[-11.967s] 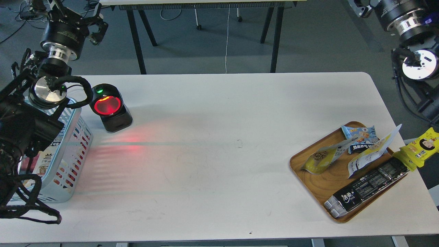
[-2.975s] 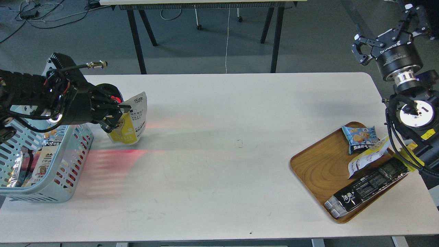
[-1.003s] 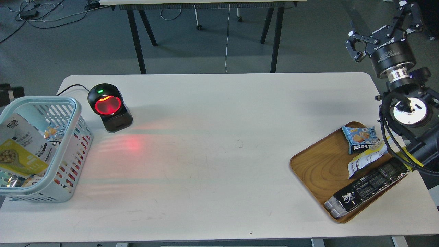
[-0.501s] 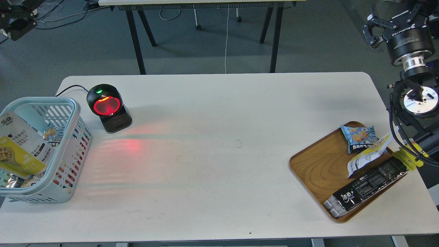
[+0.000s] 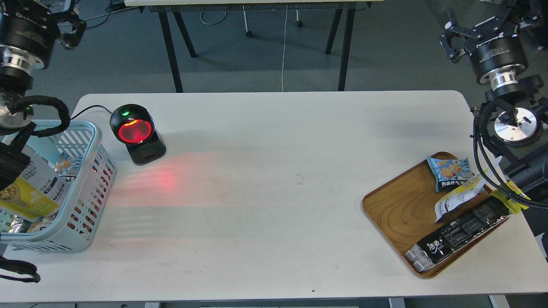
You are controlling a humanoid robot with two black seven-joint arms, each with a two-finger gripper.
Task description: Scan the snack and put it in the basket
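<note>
The snack [image 5: 26, 197], a yellow-and-white pouch with tan round beans pictured, lies tilted inside the light blue basket [image 5: 87, 128] at the table's left edge, among other packets. My left arm partly covers its upper left. My left gripper [image 5: 47, 10] is high at the top left corner, above and behind the basket, partly cut off by the view's edge, fingers spread and empty. My right gripper [image 5: 488, 23] is high at the top right, behind the table's far right corner, open and empty.
A black scanner [image 5: 137, 133] with a red glowing window stands right of the basket. A rectangular wooden tray [image 5: 394, 214] at the right holds a light-blue cracker packet [image 5: 448, 170], another yellow-white pouch [image 5: 460, 196] and a long black bar packet [image 5: 458, 233].
The pouch went from my left gripper at the scanner into the basket. My left arm has since come back into view over the basket's left side. My right gripper shifted slightly left.
</note>
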